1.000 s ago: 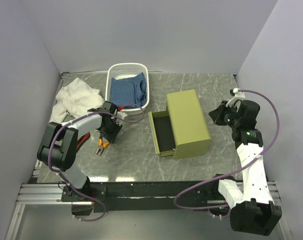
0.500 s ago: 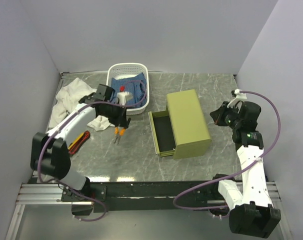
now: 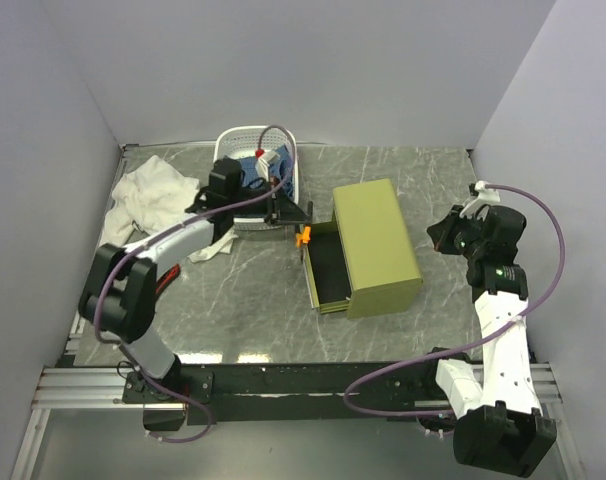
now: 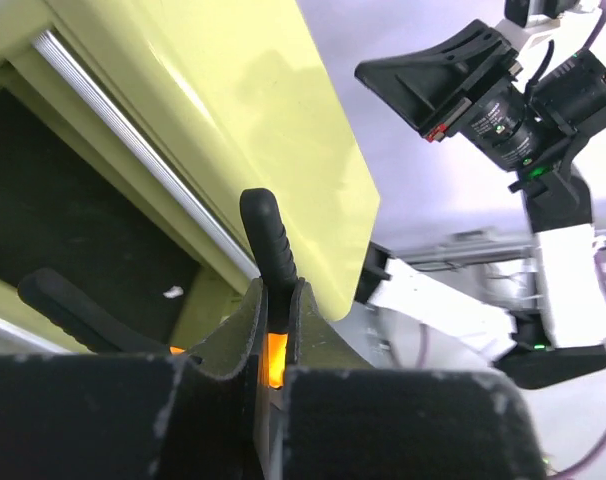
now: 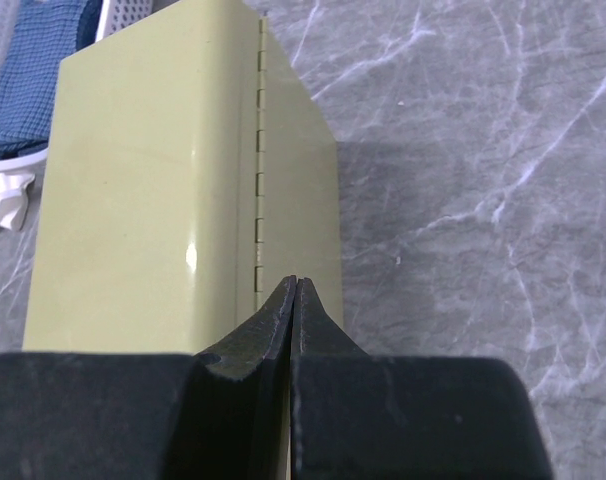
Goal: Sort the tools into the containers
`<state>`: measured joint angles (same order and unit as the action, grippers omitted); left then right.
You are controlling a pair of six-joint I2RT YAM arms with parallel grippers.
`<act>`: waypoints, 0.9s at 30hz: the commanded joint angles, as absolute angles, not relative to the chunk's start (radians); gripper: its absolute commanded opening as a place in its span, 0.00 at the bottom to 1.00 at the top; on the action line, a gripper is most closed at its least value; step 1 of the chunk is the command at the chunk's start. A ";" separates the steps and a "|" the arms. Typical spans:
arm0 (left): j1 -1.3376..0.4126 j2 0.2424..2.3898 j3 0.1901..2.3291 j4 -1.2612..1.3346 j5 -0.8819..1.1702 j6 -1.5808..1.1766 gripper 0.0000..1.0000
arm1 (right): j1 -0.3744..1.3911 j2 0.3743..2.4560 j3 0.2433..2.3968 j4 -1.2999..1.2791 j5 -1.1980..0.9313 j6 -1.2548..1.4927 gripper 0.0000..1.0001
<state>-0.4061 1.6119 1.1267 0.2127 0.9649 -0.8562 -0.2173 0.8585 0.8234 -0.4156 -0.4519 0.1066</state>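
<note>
My left gripper (image 3: 295, 220) is shut on the orange-black pliers (image 3: 303, 238) and holds them over the back left corner of the open drawer (image 3: 323, 268) of the olive-green chest (image 3: 378, 240). In the left wrist view the fingers (image 4: 233, 330) pinch one black handle (image 4: 268, 235); the other handle (image 4: 73, 305) hangs over the dark drawer inside (image 4: 73, 190). My right gripper (image 3: 445, 232) is shut and empty, just right of the chest. The white basket (image 3: 233, 140) with blue fabric stands behind my left arm.
A white cloth (image 3: 148, 195) lies at the back left. A red and black tool (image 3: 166, 278) lies on the table beside my left arm's elbow. Grey walls close in on the left, back and right.
My left gripper has lifted the pliers from the table at the left and carried them right, to the open drawer. My right arm has hardly moved.
</note>
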 commanded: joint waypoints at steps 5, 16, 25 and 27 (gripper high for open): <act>-0.472 1.736 1.135 0.537 1.022 -1.132 0.01 | -0.253 0.844 0.827 -0.408 -0.430 0.095 0.00; -0.531 1.878 1.215 0.418 0.982 -1.065 0.08 | -0.275 0.857 0.841 -0.417 -0.423 0.091 0.00; -0.542 1.783 1.305 0.086 0.890 -0.806 0.56 | -0.281 0.854 0.845 -0.414 -0.431 0.090 0.00; -0.516 1.724 1.301 0.011 0.868 -0.767 0.57 | -0.282 0.857 0.845 -0.413 -0.434 0.095 0.00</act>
